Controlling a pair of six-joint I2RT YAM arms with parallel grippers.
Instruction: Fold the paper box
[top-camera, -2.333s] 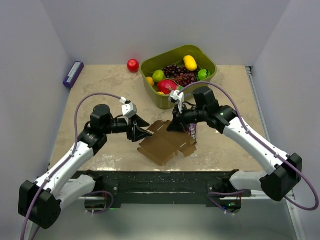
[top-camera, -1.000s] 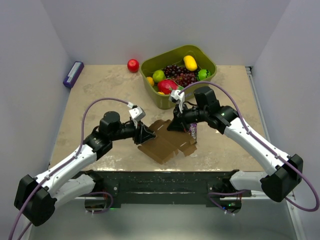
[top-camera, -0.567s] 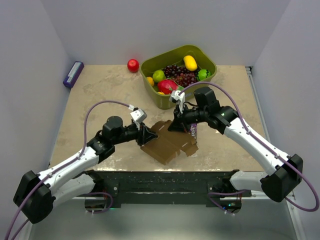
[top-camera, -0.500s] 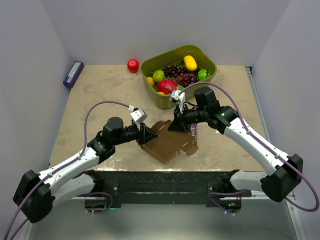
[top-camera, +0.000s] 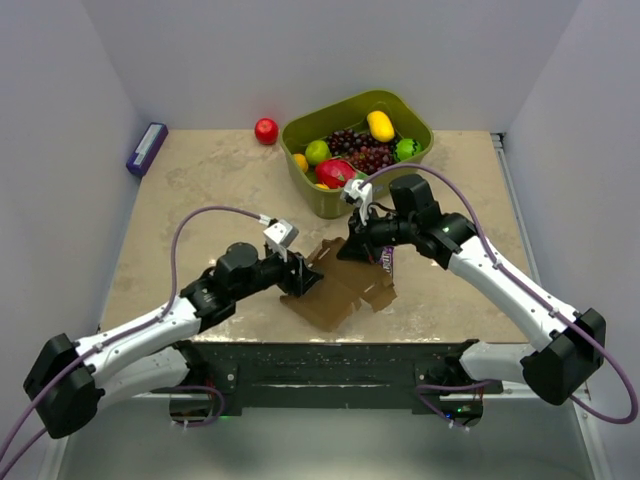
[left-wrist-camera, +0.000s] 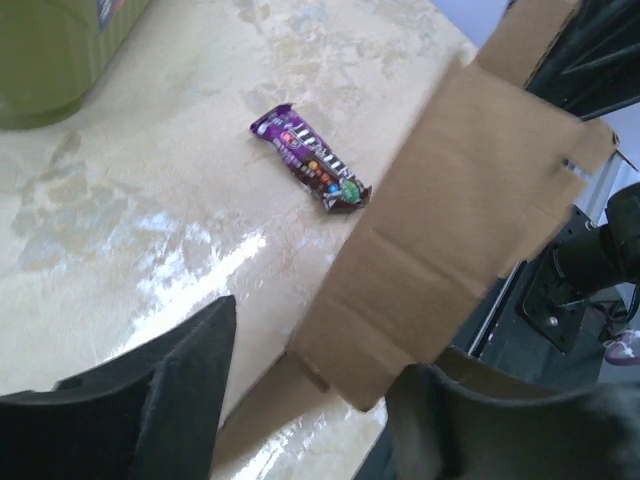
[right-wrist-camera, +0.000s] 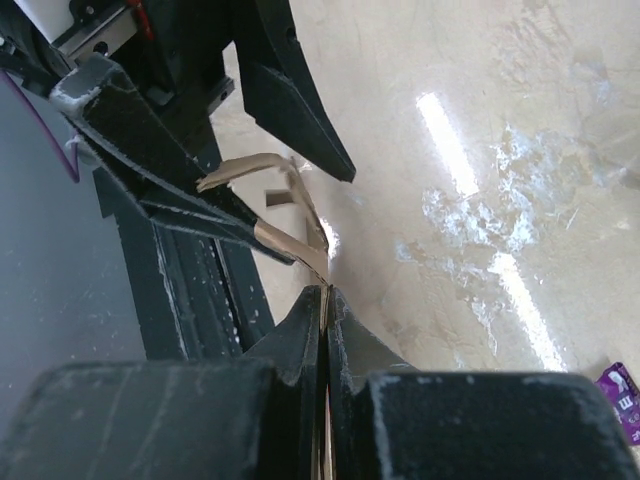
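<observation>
**Left jaws sprung open at the box's left flap; right pinch unchanged**

- The paper box (top-camera: 335, 290) is a flat brown die-cut sheet, not yet formed. It is held in the air above the table's (top-camera: 200, 190) near side, about midway along it. Its far side is tipped up.
- The right gripper (top-camera: 352, 247) is clenched on that raised far edge. The right wrist view shows the thin cardboard (right-wrist-camera: 290, 250) nipped between closed fingers (right-wrist-camera: 325, 300). No shift in it over the last couple of seconds.
- The left gripper (top-camera: 298, 274) has crept in from the left, from just short of the sheet to right on its left flaps. In the last half second its jaws went from nearly closed to wide apart.
- In the left wrist view the fingers (left-wrist-camera: 170, 390) stand well apart and the sheet's (left-wrist-camera: 450, 220) lower corner lies between them, gripped by neither. Released, then.
- A purple candy wrapper (left-wrist-camera: 310, 165) lies on the table just beyond the sheet's right side, under the right arm. The green bin (top-camera: 355, 150) of fruit sits at the far edge, clear of the work.

Reading: looks like a regrasp. The left side has let go, or is opening to take a fresh bite on the flap. Folding is barely started. Only the right pinch holds the sheet, so it could swing or sag.
</observation>
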